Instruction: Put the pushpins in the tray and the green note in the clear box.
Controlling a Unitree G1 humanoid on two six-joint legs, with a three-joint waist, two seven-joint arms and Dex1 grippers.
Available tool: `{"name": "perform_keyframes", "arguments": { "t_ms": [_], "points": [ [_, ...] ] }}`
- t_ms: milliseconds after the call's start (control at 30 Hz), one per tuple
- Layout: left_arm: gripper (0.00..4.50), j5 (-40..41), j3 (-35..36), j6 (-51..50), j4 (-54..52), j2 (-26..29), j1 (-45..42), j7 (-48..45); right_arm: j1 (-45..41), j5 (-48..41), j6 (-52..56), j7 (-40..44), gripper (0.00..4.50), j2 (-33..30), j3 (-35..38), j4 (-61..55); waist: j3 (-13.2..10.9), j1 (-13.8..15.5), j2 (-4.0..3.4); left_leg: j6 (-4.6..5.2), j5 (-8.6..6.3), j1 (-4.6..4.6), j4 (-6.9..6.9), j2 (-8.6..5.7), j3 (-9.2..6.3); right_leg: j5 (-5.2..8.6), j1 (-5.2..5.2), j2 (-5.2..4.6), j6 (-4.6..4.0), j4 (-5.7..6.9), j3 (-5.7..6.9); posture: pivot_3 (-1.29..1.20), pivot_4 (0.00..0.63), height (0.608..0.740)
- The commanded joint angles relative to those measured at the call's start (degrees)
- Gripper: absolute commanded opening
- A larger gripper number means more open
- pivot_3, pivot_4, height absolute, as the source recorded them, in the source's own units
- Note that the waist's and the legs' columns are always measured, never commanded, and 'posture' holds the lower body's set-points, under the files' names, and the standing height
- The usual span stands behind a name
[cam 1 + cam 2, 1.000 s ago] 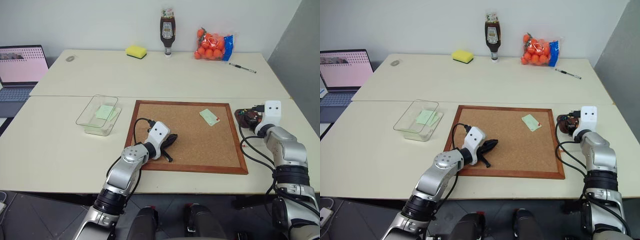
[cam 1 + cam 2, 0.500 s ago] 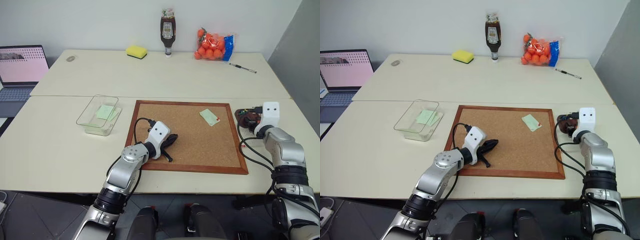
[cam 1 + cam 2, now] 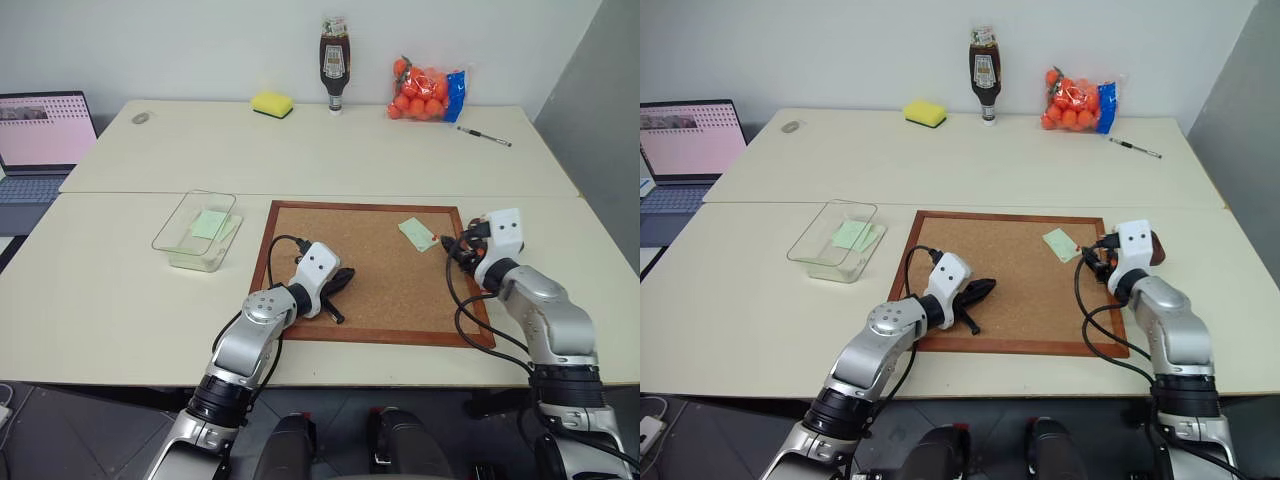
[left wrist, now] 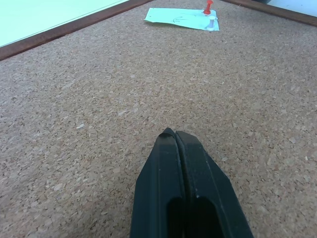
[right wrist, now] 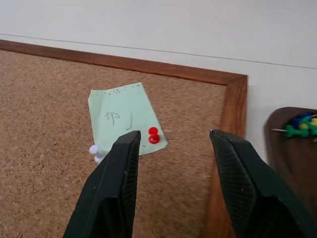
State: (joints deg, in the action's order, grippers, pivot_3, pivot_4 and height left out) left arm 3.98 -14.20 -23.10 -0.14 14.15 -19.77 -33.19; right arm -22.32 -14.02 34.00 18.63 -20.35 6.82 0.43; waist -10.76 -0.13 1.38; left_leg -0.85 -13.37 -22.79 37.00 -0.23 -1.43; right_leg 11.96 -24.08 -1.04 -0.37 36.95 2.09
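From the left eye view, the large wood-framed cork board (image 3: 378, 270) lies on the cream table (image 3: 110, 290). The left gripper (image 3: 345, 280) rests over the board's near-left part. The right gripper (image 3: 462, 248) hovers at the board's right edge, just beside the small pale mint-green paper note (image 3: 418, 234). The transparent rectangular plastic box (image 3: 195, 230) sits left of the board, with pale green slips inside.

In the left wrist view, the left gripper's two black fingers (image 4: 184, 198) are pressed together, empty, over bare cork.

In the right wrist view, the right gripper's fingers (image 5: 115, 191) stand apart, holding nothing. Between them lies the green note, pinned by a red pushpin (image 5: 153, 136) and a white pushpin (image 5: 95, 150). The shallow reddish-brown tray (image 5: 292, 163) sits beyond the board's frame, holding blue, green and yellow pins (image 5: 301, 127).
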Motion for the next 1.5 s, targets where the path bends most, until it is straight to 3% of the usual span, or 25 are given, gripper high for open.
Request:
{"name": "perform_keyframes", "arguments": {
  "t_ms": [33, 333, 700, 1500],
  "points": [
    [0.0, -0.4, -0.55, -0.13, 0.66, 0.04, -0.06, -0.12, -3.99, 2.28, -4.54, -0.73, 2.35, 0.76, -1.01, 4.78, 0.0, 0.0, 0.0, 0.0, 0.0, -0.01, 0.0, -0.01, 0.01, 0.0, -0.01, 0.0, 0.0, 0.0, -0.01, 0.0, 0.15, 0.74],
    [0.0, -0.36, -0.56, -0.46, 0.19, 0.03, 0.18, 0.04, -8.28, 5.48, -10.34, -1.66, 2.35, 1.61, -1.96, 14.38, 0.0, -0.01, 0.0, 0.0, 0.0, -0.01, -0.01, -0.02, 0.03, 0.0, -0.01, 0.0, 0.0, 0.0, -0.03, 0.0, 0.15, 0.74],
    [0.0, -0.36, -0.5, -0.66, -0.11, 0.15, 0.48, 0.12, -8.09, 6.33, -12.09, -1.2, 0.04, 1.55, -2.61, 14.87, 0.0, -0.01, 0.0, 0.0, 0.0, -0.01, 0.0, -0.01, 0.02, 0.0, 0.0, 0.0, 0.0, 0.02, -0.03, 0.0, 0.15, 0.74],
    [0.0, -0.76, -0.61, -1.1, 0.09, 0.24, 0.78, 0.71, -5.73, 3.73, -12.63, -5.76, 0.04, 5.57, 1.32, 5.96, 0.01, -0.01, -0.01, 0.0, 0.0, 0.01, -0.01, 0.0, 0.02, -0.01, -0.01, -0.01, 0.0, 0.03, -0.04, 0.0, 0.15, 0.74]
  ]
}}
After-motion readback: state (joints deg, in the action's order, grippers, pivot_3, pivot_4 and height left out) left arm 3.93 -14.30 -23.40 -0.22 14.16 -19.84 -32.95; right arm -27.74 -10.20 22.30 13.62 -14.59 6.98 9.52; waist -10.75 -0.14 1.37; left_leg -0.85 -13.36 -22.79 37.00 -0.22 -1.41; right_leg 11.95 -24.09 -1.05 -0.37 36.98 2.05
